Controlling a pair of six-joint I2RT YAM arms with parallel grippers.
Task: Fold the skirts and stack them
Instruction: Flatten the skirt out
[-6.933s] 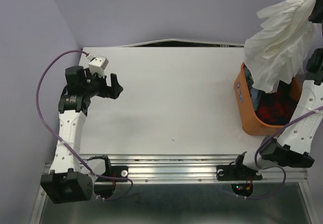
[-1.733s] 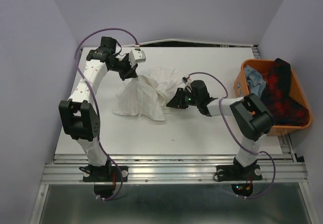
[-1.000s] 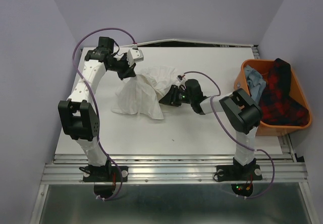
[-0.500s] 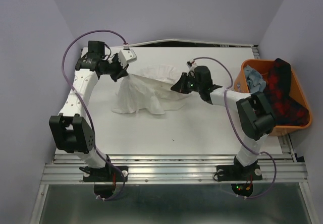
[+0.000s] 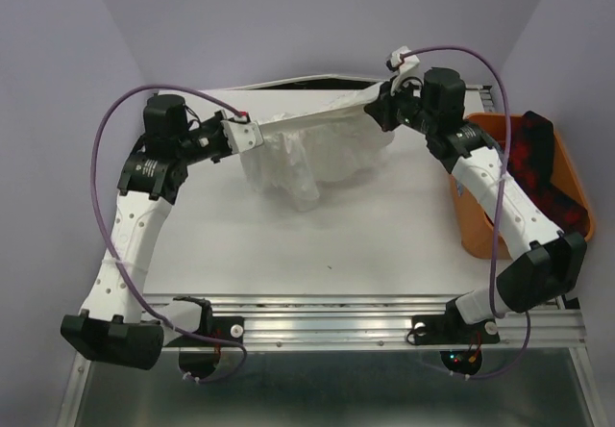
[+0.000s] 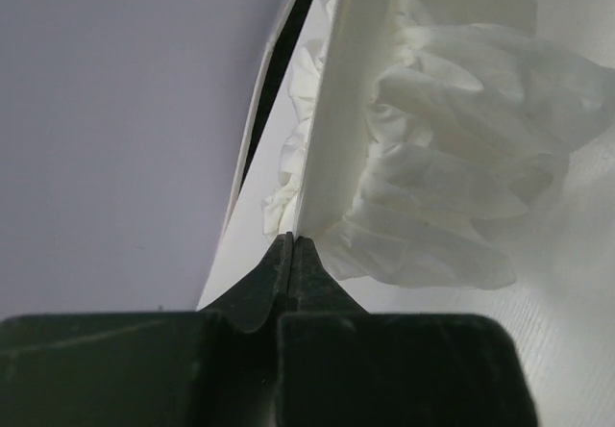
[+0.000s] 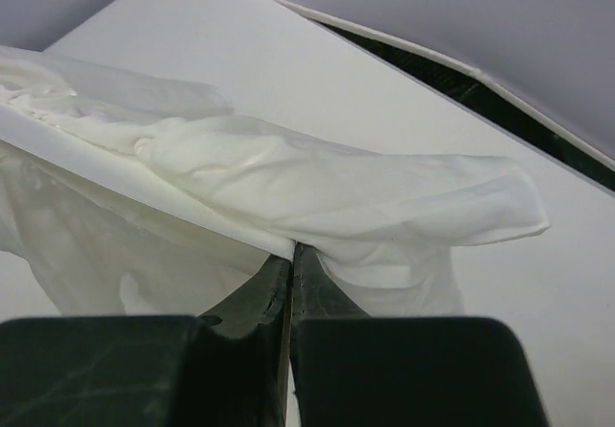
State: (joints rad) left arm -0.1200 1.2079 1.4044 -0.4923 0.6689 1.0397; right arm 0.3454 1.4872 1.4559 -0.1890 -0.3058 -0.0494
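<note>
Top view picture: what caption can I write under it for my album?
Left claw and right claw stretch the white skirt over the table; plaid skirt sits in the tub.

The thin white crinkled cloth skirt (image 5: 312,153) is looking soft, matt and finely creased, almost papery; its flat white waistband (image 6: 346,110) is reading smoother and stiffer than the gathered fabric beside it; the red-and-black plaid cloth skirt (image 5: 538,158) is appearing thicker and woven; the orange plastic tub (image 5: 468,217) is showing a smooth, slightly glossy wall; the white table top (image 5: 384,244) is looking matt and faintly textured; the left gripper (image 6: 291,249) is showing dark, matt plastic fingers (image 6: 252,302); the grooved metal rail (image 5: 327,323) is glinting like brushed aluminium.
</note>
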